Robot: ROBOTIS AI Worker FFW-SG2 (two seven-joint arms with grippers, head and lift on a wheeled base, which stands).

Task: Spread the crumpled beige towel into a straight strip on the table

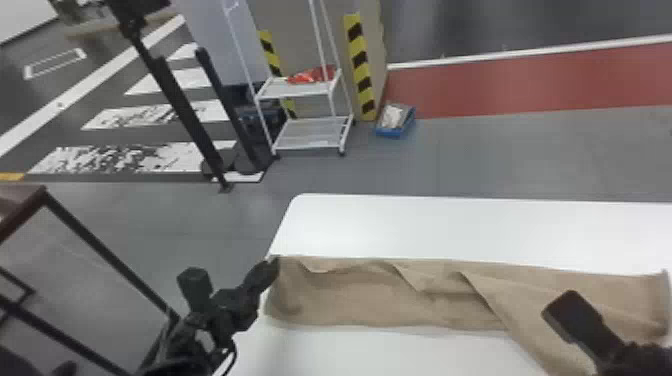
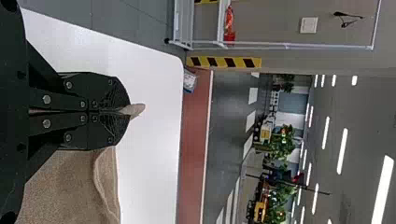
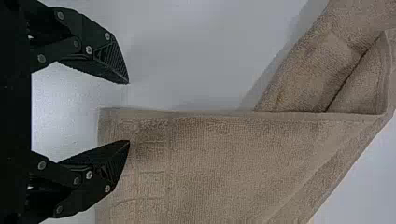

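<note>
The beige towel (image 1: pixel 360 295) lies lengthwise across the table, creased along its far edge, with a diagonal fold at its right part and a flap hanging toward the near side. At its left end, my left gripper (image 1: pixel 274 265) holds the far corner; in the left wrist view that gripper (image 2: pixel 128 111) is shut on a towel (image 2: pixel 70 182) corner poking past the fingertips. My right gripper (image 1: pixel 570 310) is over the towel's right part. In the right wrist view the right gripper (image 3: pixel 129 112) stands open above the edge of the folded flap (image 3: pixel 224 158), one finger over cloth, the other over bare table.
The white table (image 1: pixel 450 225) has bare surface beyond the towel and on its near side. A white wheeled rack (image 1: pixel 310 90) and a blue bin (image 1: pixel 395 120) stand on the floor behind. A dark metal frame (image 1: pixel 110 250) is at the left.
</note>
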